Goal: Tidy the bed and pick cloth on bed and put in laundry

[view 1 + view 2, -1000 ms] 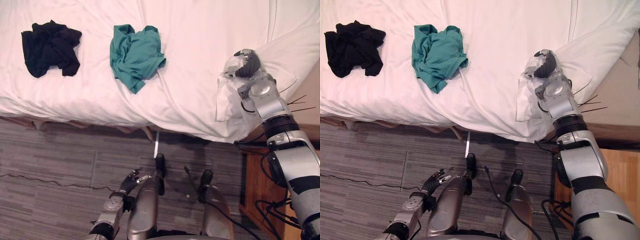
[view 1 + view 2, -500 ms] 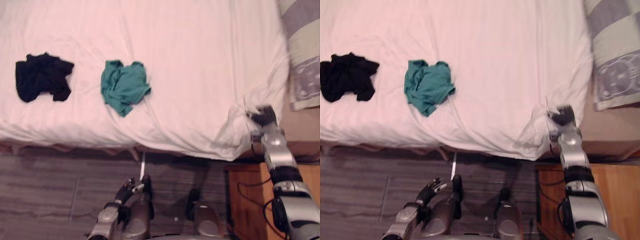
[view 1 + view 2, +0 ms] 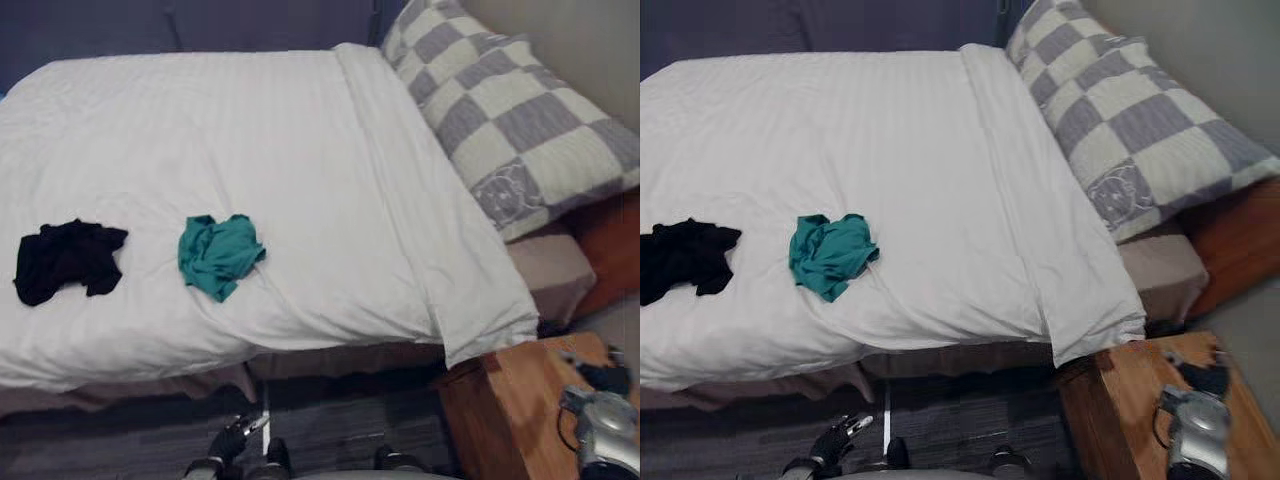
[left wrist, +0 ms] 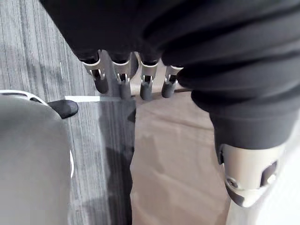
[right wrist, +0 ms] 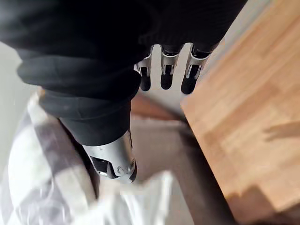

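In the left eye view the bed (image 3: 545, 268) looks largely made. The white duvet (image 3: 300, 150) lies fairly smooth, its right edge folded into a long strip, and the checked pillow (image 3: 510, 110) sits at the far right. The clothes part of the job looks not yet begun: the black cloth (image 3: 65, 262) lies crumpled on the duvet at the near left, and the teal cloth (image 3: 218, 255) lies to its right, apart from it. In the right eye view the left robot hand (image 3: 835, 438) hangs low over the floor (image 3: 960, 420) in front of the bed, well short of either cloth. The right robot hand (image 3: 1200, 372) is over the wooden bedside cabinet (image 3: 1110, 420) at the near right, too blurred there to read. The left wrist view shows that hand's fingers (image 4: 121, 79) straight and side by side, thumb apart, holding nothing, above grey floor and a beige panel I take for the bed base. In the right wrist view the fingers (image 5: 164, 75) hang relaxed and empty beside the cabinet's wood top. The pale bedding past the thumb is too blurred to tell pillow from duvet. Both cloths remain to be picked up and carried off, and where the laundry goes cannot be told from here. The frame edge cuts off the bed's left part.
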`<state>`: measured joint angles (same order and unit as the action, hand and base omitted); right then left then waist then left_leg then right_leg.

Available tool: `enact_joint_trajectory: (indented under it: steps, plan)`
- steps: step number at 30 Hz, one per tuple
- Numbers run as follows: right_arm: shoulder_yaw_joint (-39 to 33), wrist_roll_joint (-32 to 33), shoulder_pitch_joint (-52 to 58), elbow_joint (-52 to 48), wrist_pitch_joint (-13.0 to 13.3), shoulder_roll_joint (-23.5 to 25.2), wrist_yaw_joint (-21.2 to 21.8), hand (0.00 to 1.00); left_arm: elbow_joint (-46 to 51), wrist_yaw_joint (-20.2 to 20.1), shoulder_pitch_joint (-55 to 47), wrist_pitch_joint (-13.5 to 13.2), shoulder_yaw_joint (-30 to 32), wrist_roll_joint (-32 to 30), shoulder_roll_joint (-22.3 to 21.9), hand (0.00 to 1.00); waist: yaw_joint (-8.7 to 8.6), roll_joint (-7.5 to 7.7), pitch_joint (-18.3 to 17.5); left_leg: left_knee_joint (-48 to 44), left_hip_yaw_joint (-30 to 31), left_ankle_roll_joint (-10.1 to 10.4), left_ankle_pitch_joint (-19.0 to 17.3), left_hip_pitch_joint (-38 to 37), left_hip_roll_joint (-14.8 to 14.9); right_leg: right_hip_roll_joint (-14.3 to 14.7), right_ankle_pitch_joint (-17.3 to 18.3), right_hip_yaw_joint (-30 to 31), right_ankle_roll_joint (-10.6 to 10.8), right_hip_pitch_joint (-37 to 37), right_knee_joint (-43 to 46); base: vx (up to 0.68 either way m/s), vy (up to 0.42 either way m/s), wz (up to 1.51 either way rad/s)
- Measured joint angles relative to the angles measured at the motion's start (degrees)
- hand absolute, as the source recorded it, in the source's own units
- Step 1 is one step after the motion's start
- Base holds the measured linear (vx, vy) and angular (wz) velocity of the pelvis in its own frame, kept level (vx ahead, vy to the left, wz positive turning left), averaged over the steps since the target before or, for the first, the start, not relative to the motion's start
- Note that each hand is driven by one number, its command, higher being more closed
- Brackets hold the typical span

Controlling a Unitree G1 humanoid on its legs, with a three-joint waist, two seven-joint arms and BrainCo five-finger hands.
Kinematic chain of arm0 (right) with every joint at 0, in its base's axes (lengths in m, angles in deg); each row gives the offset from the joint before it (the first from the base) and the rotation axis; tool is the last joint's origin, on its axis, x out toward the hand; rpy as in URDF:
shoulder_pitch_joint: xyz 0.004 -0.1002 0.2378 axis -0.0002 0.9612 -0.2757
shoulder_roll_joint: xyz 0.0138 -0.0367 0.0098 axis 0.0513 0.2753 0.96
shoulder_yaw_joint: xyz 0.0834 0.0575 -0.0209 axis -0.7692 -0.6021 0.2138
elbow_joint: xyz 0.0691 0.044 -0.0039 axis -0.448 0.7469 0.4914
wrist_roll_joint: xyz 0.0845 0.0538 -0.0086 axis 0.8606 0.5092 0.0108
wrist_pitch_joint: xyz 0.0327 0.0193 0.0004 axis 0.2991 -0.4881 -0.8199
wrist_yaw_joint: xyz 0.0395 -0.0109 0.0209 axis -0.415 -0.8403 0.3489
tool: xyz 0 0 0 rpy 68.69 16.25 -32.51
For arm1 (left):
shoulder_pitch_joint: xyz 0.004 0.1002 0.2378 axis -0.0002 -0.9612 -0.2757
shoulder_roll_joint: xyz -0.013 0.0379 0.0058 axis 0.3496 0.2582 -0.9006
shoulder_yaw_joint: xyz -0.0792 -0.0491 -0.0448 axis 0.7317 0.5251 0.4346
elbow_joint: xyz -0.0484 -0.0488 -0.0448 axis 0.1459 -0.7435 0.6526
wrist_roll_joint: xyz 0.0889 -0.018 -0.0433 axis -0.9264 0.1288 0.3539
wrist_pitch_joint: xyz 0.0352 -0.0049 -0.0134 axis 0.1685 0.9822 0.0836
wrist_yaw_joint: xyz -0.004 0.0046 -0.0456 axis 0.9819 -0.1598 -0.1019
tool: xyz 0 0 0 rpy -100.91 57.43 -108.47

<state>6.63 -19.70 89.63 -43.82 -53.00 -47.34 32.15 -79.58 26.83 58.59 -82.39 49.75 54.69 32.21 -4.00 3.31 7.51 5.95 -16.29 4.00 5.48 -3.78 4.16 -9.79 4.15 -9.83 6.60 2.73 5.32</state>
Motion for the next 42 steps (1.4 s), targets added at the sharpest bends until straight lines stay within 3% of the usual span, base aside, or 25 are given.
enact_joint_trajectory:
  steps: [6, 9, 11, 13, 16, 18, 20, 23, 26, 28, 32, 35, 37, 38, 41, 42]
  plan:
    - [-0.7, -2.1, -0.3, -12.6, 0.2, -4.7, -3.1, 1.0, 0.1, 0.2, -1.1, 0.5, 0.1, 0.0, 0.2, 0.0, -0.52, -0.45, -0.6, 0.0, -0.6, -0.3, -0.5, 0.9, 0.0, 0.1, -0.5, 0.5, 0.2, -0.1, -1.4, -0.06, 0.028, -0.04]
    - [4.5, -2.2, -6.1, -15.1, 0.1, -7.0, -2.2, 1.0, 0.1, 0.4, -1.5, 0.8, -0.1, 0.0, 0.9, 0.0, -0.25, -0.39, -0.6, 0.0, 0.2, -0.4, -0.5, 2.5, -0.3, 0.0, -0.5, 0.1, 0.2, -1.1, -1.6, -0.02, 0.019, 0.17]
    - [9.9, -2.0, -14.0, -14.1, -1.2, -9.3, -1.7, 1.0, 0.1, 0.5, -1.2, 0.8, -0.2, 0.1, 1.0, 0.0, -0.2, -0.76, 0.0, -0.1, 1.1, -1.3, 0.6, 5.6, -0.1, 0.1, -1.5, -0.1, -1.0, -3.8, -1.2, -0.03, 0.015, 0.24]
    - [15.2, -1.4, -23.7, -10.7, -1.8, -12.7, -0.9, 1.0, 0.2, 0.9, 0.5, 0.8, -0.8, 0.3, 1.2, 0.0, -0.02, -1.68, 2.6, -0.5, 2.1, -1.9, 1.6, 8.2, -0.1, 0.1, -2.5, -0.8, -1.8, -6.1, -0.4, -0.04, 0.026, 0.33]
    - [19.8, 3.3, -41.9, -2.1, -3.1, -18.3, -0.8, 1.0, 0.5, 2.6, 6.9, 0.4, -1.5, 1.4, 1.7, 0.0, 2.35, -2.85, 11.0, -7.4, 4.0, -2.6, 2.1, 15.7, 0.2, -0.3, -3.5, -1.8, -1.0, -11.1, 2.8, -0.1, 0.026, 0.43]
    - [21.7, 5.9, -49.6, 1.7, -3.0, -19.2, -2.1, 1.0, 2.5, 4.1, 10.1, 0.1, -3.0, 2.5, 1.7, 0.0, 4.17, -5.11, 15.8, -11.7, 5.5, -3.1, 1.8, 20.2, 0.9, -0.6, -3.0, -3.1, -1.2, -14.2, 6.2, -0.1, -0.015, 0.4]
    - [21.8, 8.0, -50.0, 1.8, -2.7, -18.4, -2.8, 1.0, 3.2, 5.2, 11.1, 0.1, -3.4, 3.1, 1.2, 0.0, 5.28, -5.98, 17.1, -13.2, 5.5, -3.2, 1.7, 22.5, 0.9, -1.4, -1.2, -3.3, -1.1, -17.0, 9.9, -0.05, -0.024, 0.24]
    - [23.1, 10.4, -49.7, 1.8, -2.7, -14.8, -4.7, 1.0, 3.7, 6.7, 12.6, 0.1, -3.4, 3.1, 0.0, 0.0, 5.07, -6.32, 19.0, -19.9, 5.4, -3.8, -1.2, 28.3, 0.5, -3.9, 3.4, -3.0, -1.0, -24.1, 20.1, -0.06, -0.026, 0.16]
    - [23.6, 12.2, -46.8, 1.8, -2.7, -13.4, -4.8, 1.0, 5.4, 6.6, 15.1, -1.1, -3.3, 5.0, -0.6, 0.0, 4.77, -6.6, 21.0, -30.4, 5.4, -3.7, -6.5, 34.9, 1.0, -6.1, 8.4, -1.8, -0.8, -30.5, 30.7, -0.12, -0.055, 0.11]
    - [22.7, 13.2, -42.5, -0.5, -0.1, -11.8, -4.9, 1.0, 6.6, 6.5, 16.5, -2.2, -3.2, 6.9, -1.4, 0.0, 4.72, -6.45, 22.0, -38.6, 5.5, -4.1, -10.6, 38.6, 1.3, -7.6, 12.8, -0.3, -0.7, -34.1, 38.9, -0.11, -0.092, 0.09]
    - [18.8, 13.7, -36.0, -3.1, 3.4, -5.8, -4.4, 1.0, 6.9, 6.5, 16.5, -2.6, -2.7, 7.5, -2.1, 0.0, 4.79, -5.64, 22.2, -44.7, 5.6, -4.2, -13.3, 37.7, 2.0, -8.4, 16.3, 0.5, -1.0, -33.0, 44.6, -0.04, -0.099, -0.02]
    - [15.7, 13.7, -27.2, -3.6, 6.5, 2.4, -4.2, 1.0, 6.8, 6.5, 14.5, -4.0, -2.6, 7.2, -2.4, 0.0, 4.86, -3.82, 21.7, -42.6, 5.3, -3.9, -13.4, 31.8, 2.1, -8.5, 16.8, -0.1, -1.1, -27.2, 42.7, -0.01, -0.094, -0.06]
    - [15.8, 13.6, -18.7, -2.6, 6.8, 7.6, -3.5, 1.0, 6.9, 6.6, 12.7, -4.8, -2.5, 5.8, -2.3, 0.0, 4.91, -2.23, 20.4, -39.1, 4.8, -3.4, -13.0, 27.3, 1.8, -8.5, 16.6, -0.9, -1.0, -23.0, 40.0, 0.03, -0.099, -0.03]
    - [16.0, 13.6, -10.4, 0.8, 6.5, 12.7, -2.8, 0.0, 6.9, 6.7, 10.9, -4.9, -2.5, 5.1, -2.3, 0.0, 4.89, -1.19, 17.8, -35.0, 3.8, -2.5, -12.4, 24.2, 1.9, -8.3, 15.9, -1.9, -0.8, -20.0, 36.6, 0.1, -0.137, 0.1]
    - [16.2, 13.0, 2.3, 6.9, 5.2, 19.2, -1.7, 0.0, 6.6, 6.7, 8.2, -4.4, -2.3, 4.0, -4.1, 0.0, 4.28, -1.66, 12.5, -27.1, -0.6, -1.8, -11.1, 20.1, 2.9, -8.0, 14.0, -4.5, -0.3, -16.0, 29.3, 0.15, -0.109, 0.23]
    - [16.0, 12.8, 6.9, 9.5, 4.4, 20.8, -0.4, 0.0, 5.4, 6.7, 8.1, -4.1, -2.0, 3.8, -5.8, 0.0, 3.85, -2.4, 10.2, -22.2, -2.7, -1.8, -8.6, 17.7, 3.0, -7.2, 11.9, -5.1, 0.3, -14.0, 25.0, 0.15, -0.041, 0.02]
